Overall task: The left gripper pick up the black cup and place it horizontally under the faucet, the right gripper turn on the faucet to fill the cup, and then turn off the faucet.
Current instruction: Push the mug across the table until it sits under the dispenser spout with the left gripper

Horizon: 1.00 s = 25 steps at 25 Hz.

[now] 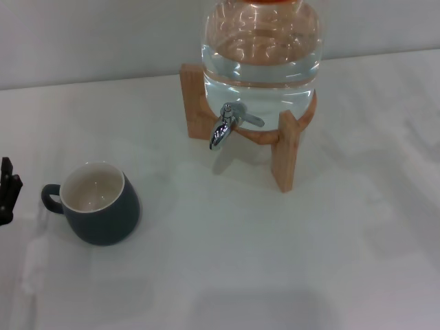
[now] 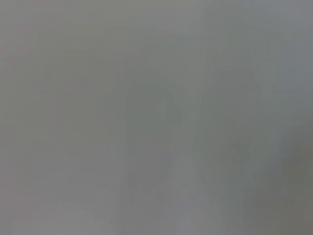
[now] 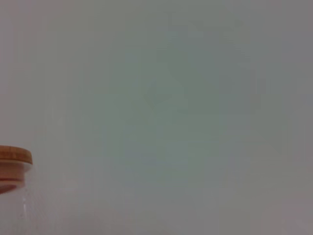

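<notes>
Cup and dispenser on my white table (image 1: 227,261).
Rounded slate-black mug (image 1: 103,206) stands upright, well apart from the chrome lever tap (image 1: 227,126); my left pincer (image 1: 7,189) sits beside its handle, finger state untellable.

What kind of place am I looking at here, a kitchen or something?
More likely a plain test bench than a kitchen: a bare white table holding only a black cup and a water-filled glass jar with a chrome faucet on a wooden stand.

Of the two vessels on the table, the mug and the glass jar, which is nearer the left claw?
The black cup: its handle points toward the left claw at the table's left edge. The glass jar sits farther back on its wooden stand.
</notes>
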Motion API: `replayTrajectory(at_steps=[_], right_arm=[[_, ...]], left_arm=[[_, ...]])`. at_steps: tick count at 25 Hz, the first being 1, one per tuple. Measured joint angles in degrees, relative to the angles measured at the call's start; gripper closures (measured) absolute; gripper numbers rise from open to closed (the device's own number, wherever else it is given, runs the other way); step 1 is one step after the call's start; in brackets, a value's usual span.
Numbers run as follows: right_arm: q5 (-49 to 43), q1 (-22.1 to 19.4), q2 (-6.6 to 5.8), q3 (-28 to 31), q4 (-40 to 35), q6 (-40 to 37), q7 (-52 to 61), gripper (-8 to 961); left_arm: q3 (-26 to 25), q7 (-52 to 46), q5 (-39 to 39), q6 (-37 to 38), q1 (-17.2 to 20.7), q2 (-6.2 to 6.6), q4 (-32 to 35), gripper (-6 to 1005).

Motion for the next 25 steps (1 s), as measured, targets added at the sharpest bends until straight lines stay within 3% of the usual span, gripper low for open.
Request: replayTrajectory(at_steps=[25], right_arm=[[-0.02,0.01,-0.09,-0.6,-0.53,0.04,1.03,112]], left_arm=[[9.43,0.08,-6.37,-0.1,1.89,-0.34,0.03,118]])
